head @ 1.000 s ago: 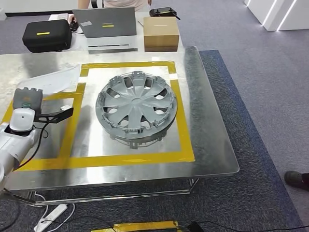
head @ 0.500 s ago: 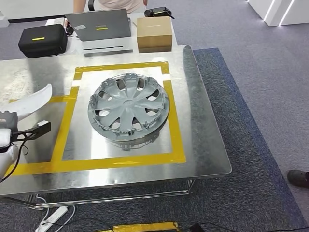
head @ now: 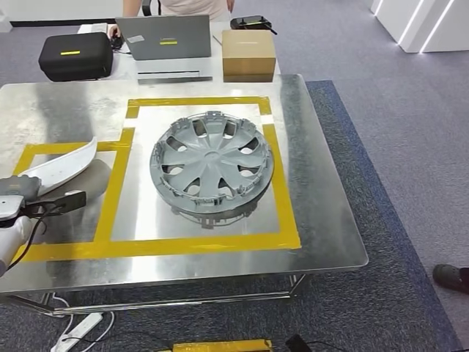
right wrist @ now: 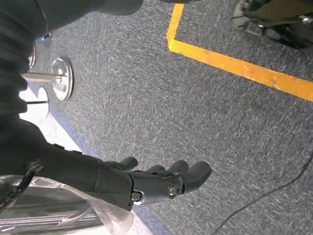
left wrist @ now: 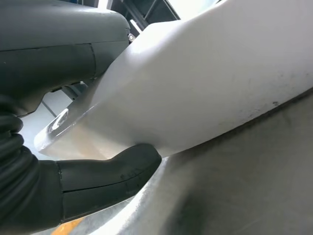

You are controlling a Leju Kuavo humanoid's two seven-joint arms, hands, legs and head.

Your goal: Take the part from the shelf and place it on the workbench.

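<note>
The part, a long curved white plastic piece (head: 64,165), hangs low over the left taped rectangle of the metal workbench (head: 321,183) and casts a shadow on it. My left hand (head: 19,192) holds it at the near end. In the left wrist view dark fingers lie on top of the white part (left wrist: 207,83) and the thick thumb presses from below. Whether the part touches the metal I cannot tell. My right hand (right wrist: 155,183) hangs over grey carpet with its fingers stretched out and nothing in it.
A grey hubcap (head: 212,165) lies in the large yellow-taped square at the middle of the bench. Behind the bench are a black case (head: 75,55), a laptop (head: 165,37), a cardboard box (head: 248,53) and a person (head: 182,6). A shoe (head: 451,277) shows at the right.
The camera has shifted a little. My left arm has come down and back towards me, bringing the white part lower over the left taped rectangle. The hubcap stays in its square.
</note>
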